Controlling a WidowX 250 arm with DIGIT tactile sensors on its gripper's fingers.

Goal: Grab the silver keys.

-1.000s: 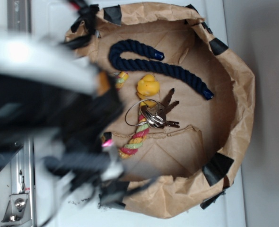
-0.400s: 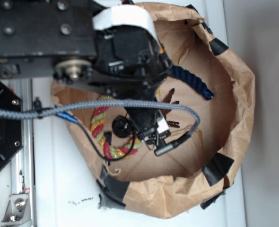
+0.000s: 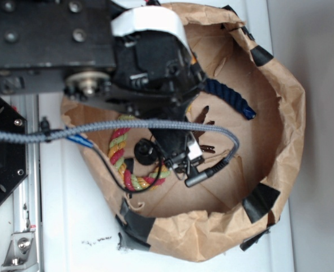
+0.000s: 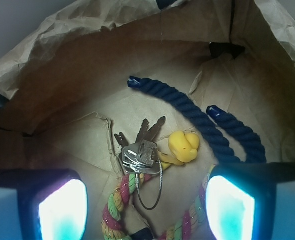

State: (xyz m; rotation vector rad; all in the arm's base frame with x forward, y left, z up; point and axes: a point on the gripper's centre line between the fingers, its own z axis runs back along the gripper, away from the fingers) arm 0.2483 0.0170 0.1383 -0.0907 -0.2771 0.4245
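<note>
Setting: crumpled brown paper bag point(image 4: 87, 65) lining a bin, on a white table point(image 3: 71, 226)
Gripper point(image 4: 142, 207): fingers point(image 4: 62, 210) spread wide, holding nothing
Rope point(image 4: 118, 200): multicoloured, nearest, between the fingers
Keys point(image 4: 139, 152): just beyond, on the rope's end, beside the duck point(image 4: 184, 146)
Far: navy rope point(image 4: 197, 120)

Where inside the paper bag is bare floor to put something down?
Bare floor lies left of the silver keys, toward the bag wall, and beyond the blue rope. Crowded: keys, yellow duck and multicoloured rope cluster together.
</note>
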